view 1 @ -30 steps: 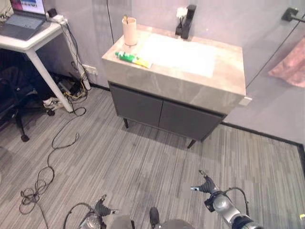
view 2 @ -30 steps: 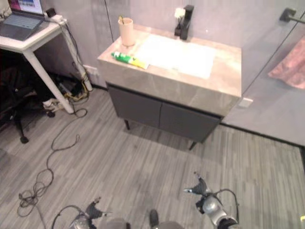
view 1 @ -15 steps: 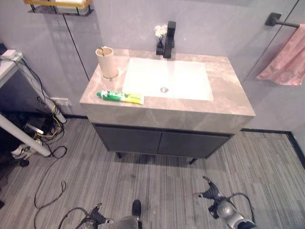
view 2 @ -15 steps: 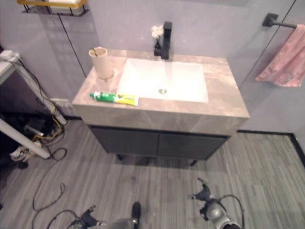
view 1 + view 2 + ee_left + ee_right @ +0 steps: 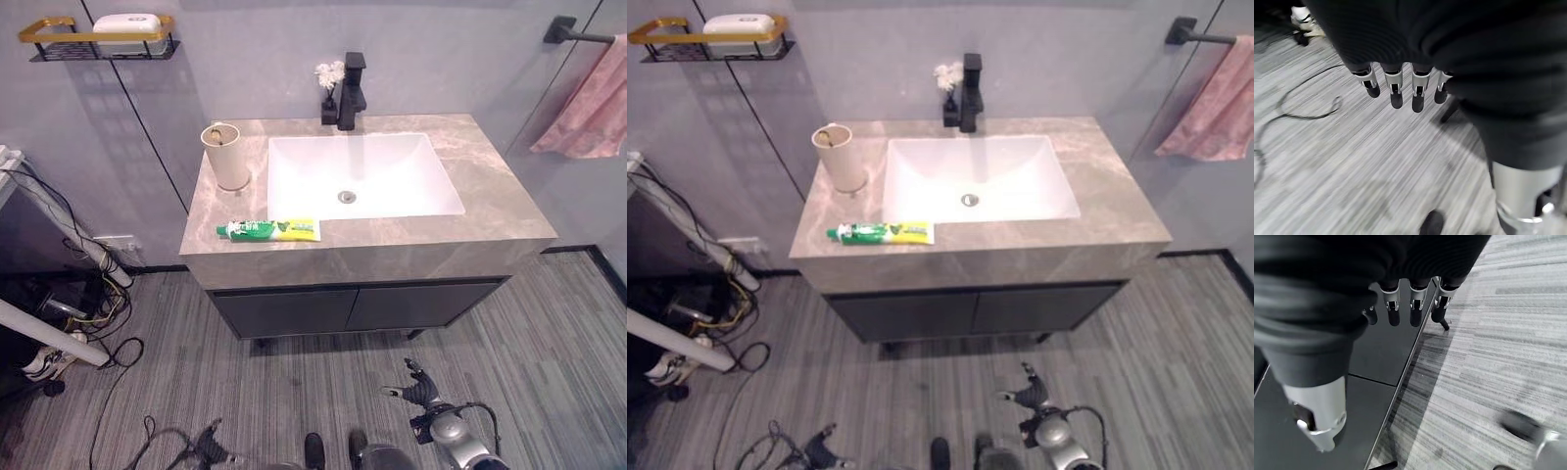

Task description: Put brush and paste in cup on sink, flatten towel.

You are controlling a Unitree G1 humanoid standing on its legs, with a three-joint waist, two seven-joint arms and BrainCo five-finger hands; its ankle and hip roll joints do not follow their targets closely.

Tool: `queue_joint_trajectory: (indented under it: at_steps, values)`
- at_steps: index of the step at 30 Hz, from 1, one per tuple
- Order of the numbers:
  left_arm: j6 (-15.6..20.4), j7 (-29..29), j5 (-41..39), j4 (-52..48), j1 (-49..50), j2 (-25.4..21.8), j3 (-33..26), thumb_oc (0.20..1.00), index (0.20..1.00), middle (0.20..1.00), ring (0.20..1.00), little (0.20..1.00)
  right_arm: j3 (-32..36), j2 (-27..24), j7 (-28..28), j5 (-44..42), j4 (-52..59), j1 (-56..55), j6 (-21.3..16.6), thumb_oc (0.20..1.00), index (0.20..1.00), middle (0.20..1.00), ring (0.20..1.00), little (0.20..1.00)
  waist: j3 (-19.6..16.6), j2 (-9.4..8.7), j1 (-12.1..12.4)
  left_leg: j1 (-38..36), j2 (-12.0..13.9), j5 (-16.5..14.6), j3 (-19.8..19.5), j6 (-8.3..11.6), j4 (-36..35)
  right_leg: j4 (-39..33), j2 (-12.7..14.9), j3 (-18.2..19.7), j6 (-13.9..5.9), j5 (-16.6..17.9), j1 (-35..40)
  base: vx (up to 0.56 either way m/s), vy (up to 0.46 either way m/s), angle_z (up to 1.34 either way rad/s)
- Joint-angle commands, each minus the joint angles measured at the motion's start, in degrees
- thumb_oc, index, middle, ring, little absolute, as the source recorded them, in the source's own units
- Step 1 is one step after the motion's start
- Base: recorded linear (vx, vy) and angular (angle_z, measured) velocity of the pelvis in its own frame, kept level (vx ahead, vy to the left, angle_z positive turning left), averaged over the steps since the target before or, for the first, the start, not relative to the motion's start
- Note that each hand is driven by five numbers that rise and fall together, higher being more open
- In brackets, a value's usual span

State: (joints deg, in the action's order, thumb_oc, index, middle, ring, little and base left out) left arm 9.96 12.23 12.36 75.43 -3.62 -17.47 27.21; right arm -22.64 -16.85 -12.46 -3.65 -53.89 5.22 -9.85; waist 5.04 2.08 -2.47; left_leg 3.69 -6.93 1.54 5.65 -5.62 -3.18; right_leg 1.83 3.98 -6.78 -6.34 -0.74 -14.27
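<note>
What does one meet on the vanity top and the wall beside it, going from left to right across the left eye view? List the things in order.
Cup → toothpaste tube → black faucet → pink towel.

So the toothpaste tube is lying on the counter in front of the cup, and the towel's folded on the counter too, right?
Not quite. The toothpaste tube does lie on the counter in front of the cup, but the towel hangs from a wall bar at the right, as the left eye view shows.
</note>
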Motion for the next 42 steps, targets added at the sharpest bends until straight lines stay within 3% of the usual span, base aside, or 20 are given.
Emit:
queue_joint_trajectory:
  at_steps: [1, 4, 8, 11, 13, 15, 17, 18, 21, 24, 26, 28, 29, 30, 31, 32, 34, 35, 37, 42]
  values:
    - [1.81, -0.11, 2.10, -1.00, -1.79, -1.61, -1.60, 1.000, 1.000, 1.000, 1.000, 1.000, -0.59, -2.54, -0.42, 1.35, 1.28, 2.61, -1.45, 1.000, 1.000, 1.000, 1.000, 1.000, 1.53, -1.31, -1.22, 0.29, 5.28, -3.71, -2.09, 6.39, 6.69, 1.27, 1.68, 6.19, -2.08, 4.52, 3.26, 0.17, -0.098, 0.37]
    - [1.69, -0.84, -0.94, -0.71, -1.02, -0.96, -3.84, 1.000, 1.000, 1.000, 1.000, 1.000, -1.22, -3.46, -0.17, 3.10, 0.27, 2.91, -1.12, 1.000, 1.000, 1.000, 1.000, 1.000, 0.92, -1.99, -0.32, 0.20, 5.93, -4.06, -2.11, 6.86, 6.96, -0.30, 1.96, 5.53, -1.53, 5.18, 5.15, 0.10, -0.122, 0.32]
    - [1.35, -0.70, -1.57, -0.23, -0.74, -0.47, -3.91, 1.000, 1.000, 1.000, 1.000, 1.000, -2.17, -4.33, -0.64, 4.45, -0.42, 4.10, -1.19, 1.000, 1.000, 1.000, 1.000, 1.000, 1.11, -2.44, 0.77, 0.98, 8.50, -5.27, -4.27, 8.82, 10.86, 1.53, 0.02, 3.92, 0.49, 2.28, 6.44, 0.13, -0.290, 0.30]
    - [1.45, -0.33, -1.32, -1.09, -0.77, -0.33, -3.36, 1.000, 1.000, 1.000, 1.000, 1.000, -3.32, -5.27, -1.34, 5.72, -0.16, 4.79, -1.52, 1.000, 1.000, 1.000, 1.000, 1.000, 3.08, -2.60, 1.33, 6.47, 9.52, -2.77, -5.91, 10.87, 23.68, 2.71, -1.02, 3.11, 2.18, 0.60, 7.26, 0.08, -0.287, 0.34]
    - [1.92, 0.21, -1.92, -1.92, -1.39, -0.70, -2.96, 1.000, 1.000, 1.000, 1.000, 1.000, -4.18, -6.04, -1.82, 6.92, -0.85, 5.34, -1.34, 1.000, 1.000, 1.000, 1.000, 1.000, 4.26, -2.56, 2.11, 10.27, 7.65, -0.62, -8.68, 11.20, 28.67, 2.41, -0.79, 2.84, 2.90, 0.19, 8.15, 0.06, -0.110, 0.31]
    - [2.69, 0.68, -1.29, -3.36, -1.27, -1.21, -1.75, 1.000, 1.000, 1.000, 1.000, 1.000, -4.10, -6.43, -2.27, 7.16, -1.97, 5.23, -1.16, 1.000, 1.000, 1.000, 1.000, 1.000, 3.99, -1.80, 2.09, 11.24, 9.62, -0.78, -7.11, 10.73, 20.92, 0.91, 0.14, 2.67, 2.10, -0.11, 8.86, 0.14, 0.105, 0.06]
    - [3.21, 1.42, -0.63, -4.22, -1.35, -1.50, -0.56, 1.000, 1.000, 1.000, 1.000, 1.000, -3.76, -7.04, -3.07, 7.09, -1.93, 5.75, -1.20, 1.000, 1.000, 1.000, 1.000, 1.000, 3.74, -0.26, 2.50, 11.52, 12.02, 2.22, -6.53, 11.13, 10.01, 0.26, 0.66, 2.88, 1.05, -0.62, 8.86, 0.18, 0.266, -0.02]
    - [3.28, 1.78, -0.54, -4.73, -1.38, -1.59, -0.06, 1.000, 1.000, 1.000, 1.000, 1.000, -3.70, -7.23, -3.55, 7.43, -2.17, 6.29, -1.17, 1.000, 1.000, 1.000, 1.000, 1.000, 3.91, 1.21, 2.91, 12.19, 13.28, 5.50, -7.62, 11.89, 6.24, 0.51, 0.84, 3.59, 0.63, -1.28, 8.99, 0.19, 0.330, -0.09]
    - [3.68, 1.22, 0.09, -5.17, -1.16, -2.01, 0.68, 1.000, 1.000, 1.000, 1.000, 1.000, -3.42, -6.81, -3.19, 8.69, -2.34, 6.43, -0.66, 1.000, 1.000, 1.000, 1.000, 1.000, 3.68, 1.81, 2.54, 11.86, 11.30, 2.17, -7.52, 11.36, 10.50, 1.88, 3.68, 5.74, -0.76, -1.80, 9.57, 0.22, 0.435, -0.65]
    - [4.50, 0.68, 0.71, -8.68, -0.03, -4.16, 0.74, 1.000, 1.000, 1.000, 1.000, 1.000, -3.01, -7.15, -2.55, 9.50, 1.25, 5.68, -0.61, 1.000, 1.000, 1.000, 1.000, 1.000, 3.38, 0.91, 2.75, 11.81, 7.49, -4.57, -5.16, 8.48, 17.64, 4.88, 8.20, 9.31, -2.81, -0.32, 9.38, 0.23, 0.517, -0.56]
    - [4.63, 0.55, 0.76, -9.92, 0.84, -5.44, -0.21, 1.000, 1.000, 1.000, 1.000, 1.000, -2.62, -7.50, -2.24, 9.70, 3.64, 5.18, -0.67, 1.000, 1.000, 1.000, 1.000, 1.000, 3.62, 0.89, 2.90, 10.62, 6.68, -5.87, -4.56, 7.16, 17.70, 8.68, 9.20, 9.65, -3.02, 1.34, 7.55, 0.12, 0.369, -0.50]
    - [4.78, 0.73, 0.14, -10.38, 1.60, -6.51, -1.49, 1.000, 1.000, 1.000, 1.000, 1.000, -2.64, -7.62, -2.34, 9.88, 4.07, 5.62, -0.88, 1.000, 1.000, 1.000, 1.000, 1.000, 4.71, 0.95, 2.85, 9.24, 6.23, -5.72, -4.07, 6.27, 16.79, 13.31, 8.76, 9.23, -2.72, 4.72, 4.56, 0.04, 0.247, -0.42]
    - [4.86, 0.68, -0.04, -10.46, 1.92, -6.93, -1.94, 1.000, 1.000, 1.000, 1.000, 1.000, -2.64, -7.62, -2.27, 9.68, 4.10, 5.85, -1.02, 1.000, 1.000, 1.000, 1.000, 1.000, 5.09, 1.04, 2.90, 8.48, 6.10, -5.50, -4.18, 6.09, 15.85, 14.50, 7.93, 8.85, -2.48, 4.58, 3.52, 0.04, 0.215, -0.16]
    - [4.89, 0.62, -0.17, -9.89, 2.14, -6.91, -2.13, 1.000, 1.000, 1.000, 1.000, 1.000, -2.65, -7.46, -2.20, 9.45, 3.50, 6.00, -1.28, 1.000, 1.000, 1.000, 1.000, 1.000, 5.22, 1.20, 2.71, 7.68, 5.71, -5.48, -4.71, 5.92, 15.02, 15.50, 6.05, 9.42, -2.39, 3.99, 2.71, 0.10, 0.192, 0.04]
    - [4.83, 0.48, 0.37, -9.27, 2.02, -7.20, -1.82, 1.000, 1.000, 1.000, 1.000, 1.000, -2.71, -7.47, -1.89, 8.94, 3.27, 5.76, -1.71, 1.000, 1.000, 1.000, 1.000, 1.000, 5.26, 1.14, 1.75, 6.57, 4.76, -5.54, -5.89, 5.70, 14.08, 14.53, 2.01, 11.97, -1.98, 1.52, 2.05, 0.13, 0.153, 0.16]
    - [5.04, 0.40, 0.48, -8.93, 2.05, -7.32, -1.95, 1.000, 1.000, 1.000, 1.000, 1.000, -2.68, -7.41, -1.86, 8.68, 2.79, 5.59, -1.75, 1.000, 1.000, 1.000, 1.000, 1.000, 5.08, 0.92, 1.78, 6.29, 4.42, -5.38, -6.28, 5.61, 13.73, 13.27, 1.11, 12.36, -1.92, 1.39, 1.34, 0.14, 0.100, 0.20]
    - [5.14, 0.54, 0.47, -8.57, 1.82, -7.44, -2.18, 1.000, 1.000, 1.000, 1.000, 1.000, -2.89, -7.42, -2.07, 8.49, 2.94, 5.72, -1.84, 1.000, 1.000, 1.000, 1.000, 1.000, 5.13, 0.52, 1.95, 5.94, 4.29, -5.63, -6.20, 5.67, 13.67, 10.71, 1.71, 11.04, -1.79, 1.87, 1.77, 0.09, -0.023, 0.42]
    - [5.25, 1.00, 0.74, -7.66, 0.91, -7.74, -2.34, 1.000, 1.000, 1.000, 1.000, 1.000, -4.23, -6.98, -1.83, 9.47, 2.38, 5.62, -1.60, 1.000, 1.000, 1.000, 1.000, 1.000, 5.35, -0.77, 2.32, 6.64, 3.64, -6.31, -7.57, 5.86, 15.76, 6.78, 3.15, 9.28, -1.96, 2.47, 2.55, 0.05, -0.094, 0.42]
    - [5.54, 1.31, 0.59, -7.72, 0.87, -7.83, -2.40, 1.000, 1.000, 1.000, 1.000, 1.000, -5.07, -6.97, -1.79, 9.88, 1.93, 6.02, -1.80, 1.000, 1.000, 1.000, 1.000, 1.000, 5.23, -0.91, 2.55, 6.79, 3.65, -6.35, -8.17, 5.91, 15.48, 6.35, 2.38, 9.98, -1.92, 2.68, 2.34, 0.03, -0.102, 0.35]
    - [6.16, 1.85, 0.11, -9.14, 3.27, -8.10, -3.44, 1.000, 1.000, 1.000, 1.000, 1.000, -6.19, -7.73, -1.70, 11.71, -0.36, 6.55, -1.60, 1.000, 1.000, 1.000, 1.000, 1.000, 4.01, -1.40, 4.84, 7.00, 4.17, -5.31, -9.34, 6.98, 13.95, 2.17, 3.49, 6.85, -1.77, 3.75, 4.58, 0.04, -0.124, 0.33]
